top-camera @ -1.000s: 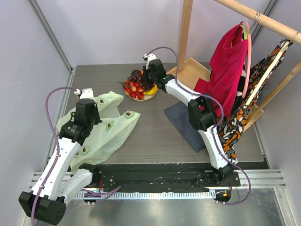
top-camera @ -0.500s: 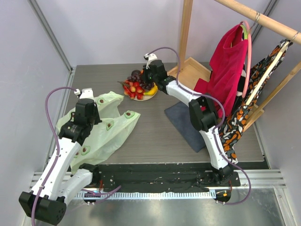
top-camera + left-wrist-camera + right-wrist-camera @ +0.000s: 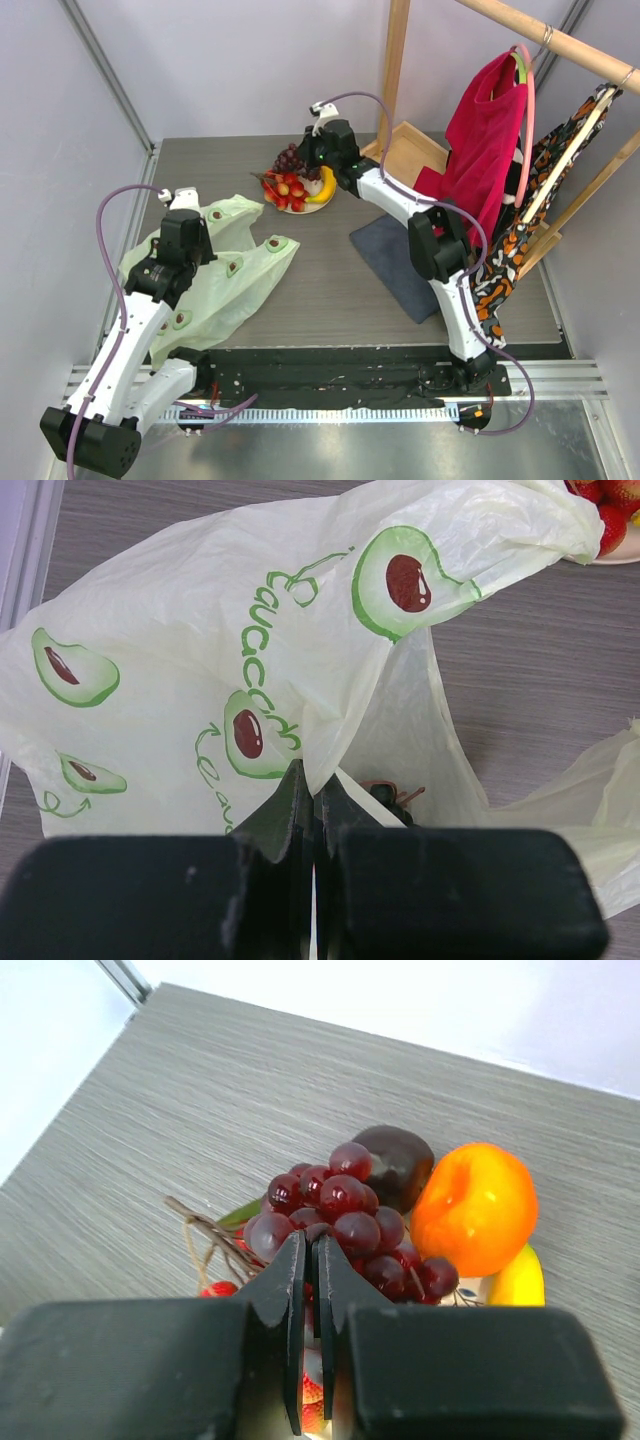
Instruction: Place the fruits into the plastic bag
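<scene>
The plastic bag (image 3: 215, 275), pale green with avocado prints, lies crumpled at the left. My left gripper (image 3: 196, 232) is shut on a fold of the plastic bag (image 3: 200, 660), its tips (image 3: 312, 780) pinching the film; a dark stemmed thing (image 3: 388, 796) shows inside. The fruits sit on a plate (image 3: 300, 208) at the back. My right gripper (image 3: 308, 160) is shut on the dark purple grape bunch (image 3: 340, 1210), its tips (image 3: 312, 1245) on one grape. Behind the bunch are an orange (image 3: 472, 1205), a dark round fruit (image 3: 400, 1160) and a banana (image 3: 518, 1278). Strawberries (image 3: 288, 188) lie below.
A dark grey cloth (image 3: 390, 260) lies right of centre. A wooden tray (image 3: 405, 155) and upright post (image 3: 392, 70) stand at the back right. A red cloth (image 3: 485, 140) and a patterned garment (image 3: 520, 240) hang from a rail on the right.
My right gripper has drawn back and upward from the plate with the grape bunch in it, uncovering more of the banana. The left arm and the bag have not moved.
</scene>
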Available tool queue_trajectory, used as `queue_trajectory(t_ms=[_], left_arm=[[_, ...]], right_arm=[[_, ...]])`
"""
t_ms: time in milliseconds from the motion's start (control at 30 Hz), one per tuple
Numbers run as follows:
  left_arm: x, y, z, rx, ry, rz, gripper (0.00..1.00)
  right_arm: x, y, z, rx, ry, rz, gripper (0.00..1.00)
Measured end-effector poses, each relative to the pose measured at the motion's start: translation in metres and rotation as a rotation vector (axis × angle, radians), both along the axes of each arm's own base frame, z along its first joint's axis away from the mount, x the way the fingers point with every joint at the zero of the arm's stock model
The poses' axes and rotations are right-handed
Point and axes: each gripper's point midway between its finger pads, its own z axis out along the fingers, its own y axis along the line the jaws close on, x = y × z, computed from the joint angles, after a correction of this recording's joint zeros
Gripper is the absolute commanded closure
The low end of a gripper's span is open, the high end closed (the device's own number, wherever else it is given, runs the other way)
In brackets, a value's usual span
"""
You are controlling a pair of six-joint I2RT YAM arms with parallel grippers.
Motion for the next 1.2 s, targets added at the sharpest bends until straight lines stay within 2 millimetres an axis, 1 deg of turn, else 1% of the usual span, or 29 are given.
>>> queue_trajectory(t_ms=[67,133,233,333,433,600,800,900,1000,1200], left_arm=[[0.000,0.000,0.000,-0.002,0.000,-0.001,1.00],[0.000,-0.001,0.000,-0.004,0.001,-0.004,1.00],[0.000,-0.001,0.000,-0.006,0.002,-0.005,1.00],[0.000,-0.001,0.000,-0.009,0.002,-0.007,1.00],[0.000,-0.002,0.000,-0.010,0.002,-0.009,1.00],[0.000,-0.004,-0.001,-0.016,0.003,-0.017,1.00],[0.000,-0.005,-0.001,-0.023,0.005,-0.026,1.00],[0.000,-0.006,-0.001,-0.025,0.004,-0.028,1.00],[0.000,-0.006,-0.001,-0.025,0.004,-0.029,1.00],[-0.002,-0.006,0.002,-0.031,-0.013,-0.032,1.00]], right_arm=[[-0.002,-0.001,0.009,0.008,-0.010,0.002,0.99],[-0.004,-0.001,0.022,0.020,-0.028,0.005,0.99],[-0.008,-0.002,0.047,0.047,-0.068,0.011,0.99],[-0.016,-0.006,0.070,0.069,-0.101,0.015,0.99],[-0.029,-0.011,0.086,0.086,-0.121,0.029,0.99],[-0.067,-0.020,0.110,0.111,-0.142,0.094,0.99],[-0.131,-0.026,0.144,0.154,-0.172,0.256,0.99],[-0.158,-0.025,0.157,0.174,-0.186,0.348,0.99],[-0.181,-0.021,0.160,0.198,-0.181,0.444,0.99],[-0.216,-0.003,0.141,0.231,-0.092,0.610,0.99]])
